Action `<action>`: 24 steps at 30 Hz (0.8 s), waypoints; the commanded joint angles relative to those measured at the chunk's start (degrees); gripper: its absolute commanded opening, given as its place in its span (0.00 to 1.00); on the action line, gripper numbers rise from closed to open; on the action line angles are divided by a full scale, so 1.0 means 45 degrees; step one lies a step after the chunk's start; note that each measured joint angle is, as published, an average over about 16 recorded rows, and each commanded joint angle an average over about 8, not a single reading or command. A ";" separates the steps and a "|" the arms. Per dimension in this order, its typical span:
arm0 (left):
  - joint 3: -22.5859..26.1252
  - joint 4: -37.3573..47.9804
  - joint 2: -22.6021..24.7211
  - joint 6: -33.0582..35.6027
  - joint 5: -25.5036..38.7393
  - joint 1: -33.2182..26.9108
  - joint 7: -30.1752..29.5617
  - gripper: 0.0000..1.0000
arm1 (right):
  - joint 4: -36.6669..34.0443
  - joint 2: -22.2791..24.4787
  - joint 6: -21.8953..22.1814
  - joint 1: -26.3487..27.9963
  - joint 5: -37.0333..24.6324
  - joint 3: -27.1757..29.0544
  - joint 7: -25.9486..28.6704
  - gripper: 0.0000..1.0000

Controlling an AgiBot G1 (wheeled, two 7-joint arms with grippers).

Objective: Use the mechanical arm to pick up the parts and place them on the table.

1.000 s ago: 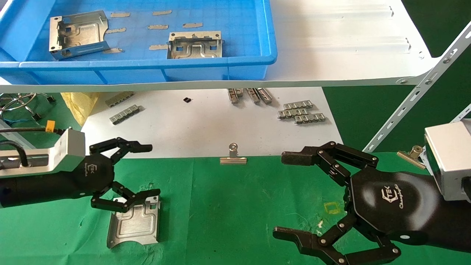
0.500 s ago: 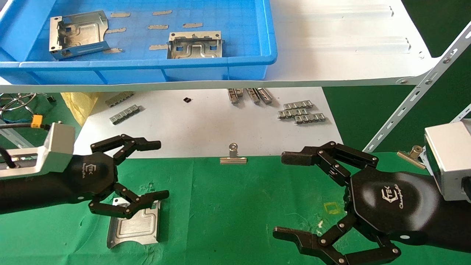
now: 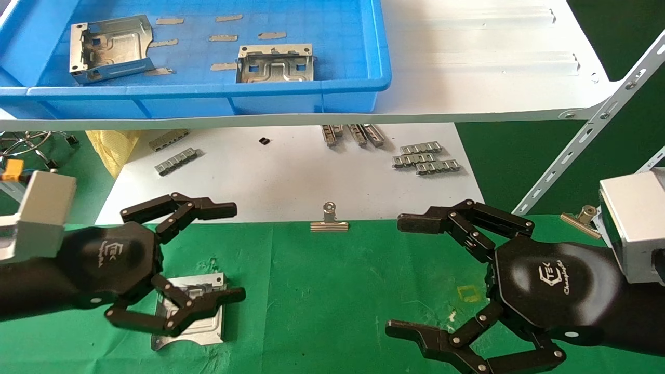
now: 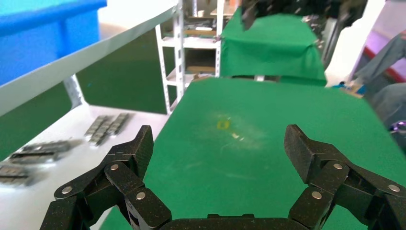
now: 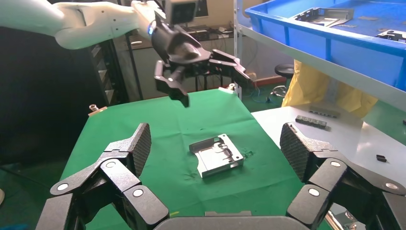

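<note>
Since the earlier frame, the left claw (image 3: 176, 270), spread and empty, has been raised off the bracket (image 3: 193, 311) on the green table (image 3: 337, 291); a low swing could knock it. The right claw (image 3: 441, 280) is parked open.

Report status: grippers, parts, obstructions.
Left gripper open above part on table, clear of it. Right gripper open, idle. Two parts in blue bin. Nothing blocking.

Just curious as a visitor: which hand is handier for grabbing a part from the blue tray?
Probably left. Both parts in the blue tray lie on the left hand's side, and its fingers are open above the table; the right hand hangs farther right.
</note>
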 commanded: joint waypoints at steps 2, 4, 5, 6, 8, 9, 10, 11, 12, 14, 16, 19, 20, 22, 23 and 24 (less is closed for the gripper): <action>-0.0373 -0.0753 -0.0152 -0.0074 -0.0184 0.0378 -0.0502 1.00 | 0.0000 0.0000 0.0000 0.0000 0.0000 0.0000 0.0000 1.00; -0.0621 -0.1254 -0.0253 -0.0123 -0.0306 0.0629 -0.0836 1.00 | 0.0000 0.0000 0.0000 0.0000 0.0000 0.0000 0.0000 1.00; -0.0747 -0.1508 -0.0304 -0.0148 -0.0368 0.0757 -0.1005 1.00 | 0.0000 0.0000 0.0000 0.0000 0.0000 0.0000 0.0000 1.00; -0.0873 -0.1763 -0.0356 -0.0173 -0.0430 0.0885 -0.1175 1.00 | 0.0000 0.0000 0.0000 0.0000 0.0000 0.0000 0.0000 1.00; -0.1120 -0.2262 -0.0456 -0.0221 -0.0552 0.1135 -0.1507 1.00 | 0.0000 0.0000 0.0000 0.0000 0.0000 0.0000 0.0000 1.00; -0.1237 -0.2499 -0.0504 -0.0245 -0.0609 0.1254 -0.1665 1.00 | 0.0000 0.0000 0.0000 0.0000 0.0000 0.0000 0.0000 1.00; -0.1326 -0.2678 -0.0540 -0.0262 -0.0653 0.1344 -0.1784 1.00 | 0.0000 0.0000 0.0000 0.0000 0.0000 0.0000 0.0000 1.00; -0.1433 -0.2896 -0.0583 -0.0281 -0.0706 0.1453 -0.1932 1.00 | -0.0001 0.0000 0.0000 0.0000 0.0001 0.0000 0.0000 1.00; -0.1535 -0.3106 -0.0624 -0.0299 -0.0756 0.1557 -0.2062 1.00 | -0.0001 0.0000 0.0001 -0.0001 0.0001 0.0000 0.0000 1.00; -0.1697 -0.3439 -0.0689 -0.0328 -0.0841 0.1720 -0.2248 1.00 | -0.0003 0.0001 0.0001 -0.0001 0.0001 0.0000 -0.0001 1.00; -0.1795 -0.3634 -0.0728 -0.0346 -0.0895 0.1819 -0.2341 1.00 | -0.0004 0.0001 0.0002 -0.0002 0.0002 0.0001 -0.0001 1.00; -0.1869 -0.3773 -0.0760 -0.0365 -0.0946 0.1893 -0.2387 1.00 | -0.0005 0.0002 0.0003 -0.0003 0.0003 0.0001 -0.0001 1.00; -0.1862 -0.3752 -0.0758 -0.0367 -0.0947 0.1886 -0.2370 1.00 | -0.0005 0.0002 0.0003 -0.0003 0.0003 0.0001 -0.0001 1.00; -0.1832 -0.3683 -0.0749 -0.0367 -0.0935 0.1859 -0.2338 1.00 | -0.0004 0.0002 0.0003 -0.0003 0.0003 0.0001 -0.0001 1.00; -0.1815 -0.3647 -0.0743 -0.0366 -0.0927 0.1843 -0.2324 1.00 | -0.0004 0.0002 0.0003 -0.0003 0.0003 0.0001 -0.0001 1.00; -0.1806 -0.3630 -0.0740 -0.0365 -0.0923 0.1835 -0.2317 1.00 | -0.0004 0.0002 0.0003 -0.0003 0.0003 0.0001 -0.0001 1.00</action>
